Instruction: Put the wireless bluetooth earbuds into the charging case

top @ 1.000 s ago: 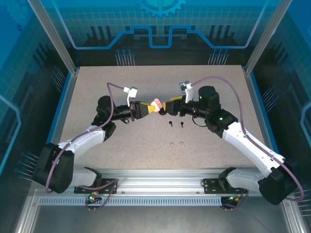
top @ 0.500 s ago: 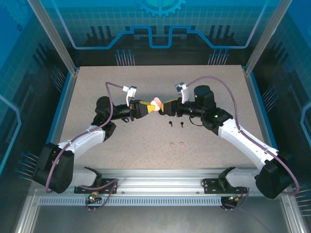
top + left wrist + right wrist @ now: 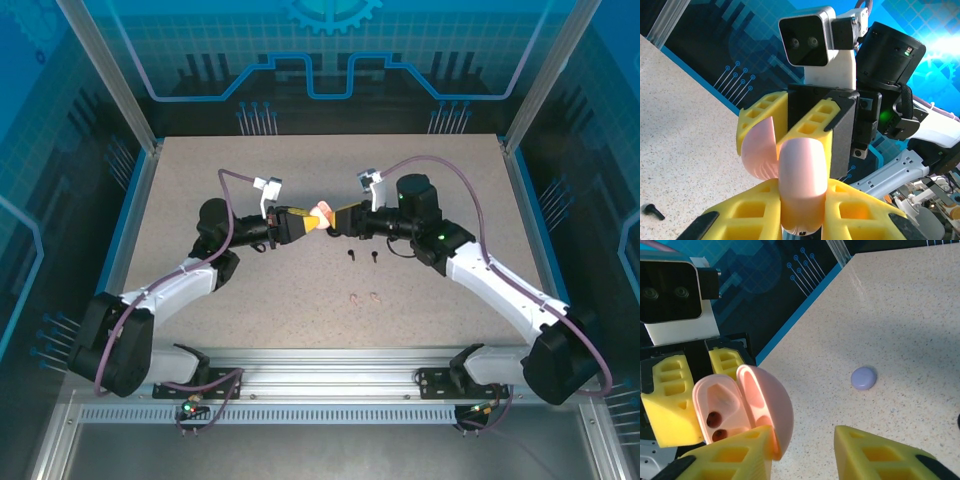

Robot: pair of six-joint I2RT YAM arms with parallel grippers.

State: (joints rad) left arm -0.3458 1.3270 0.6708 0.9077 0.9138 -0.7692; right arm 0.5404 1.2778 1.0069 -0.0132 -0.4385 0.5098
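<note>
Left tool (image 3: pixel 309 221) holds case (image 3: pixel 798 175), black earbuds (image 3: pixel 373 256) nearby

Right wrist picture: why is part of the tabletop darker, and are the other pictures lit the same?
Right wrist view: a soft shadow crosses the table near the lilac case, the far corner is bright, and the right arm's fingers up close look soft. Left wrist view: the pink case is unevenly lit, the backdrop washes out at upper right. Top view: even light, sharp.

Bright, even light falls from above in the top view, leaving only faint soft shadows on the table (image 3: pixel 300 280). In the left wrist view glare whitens the upper right; the bottom edge blurs.
</note>
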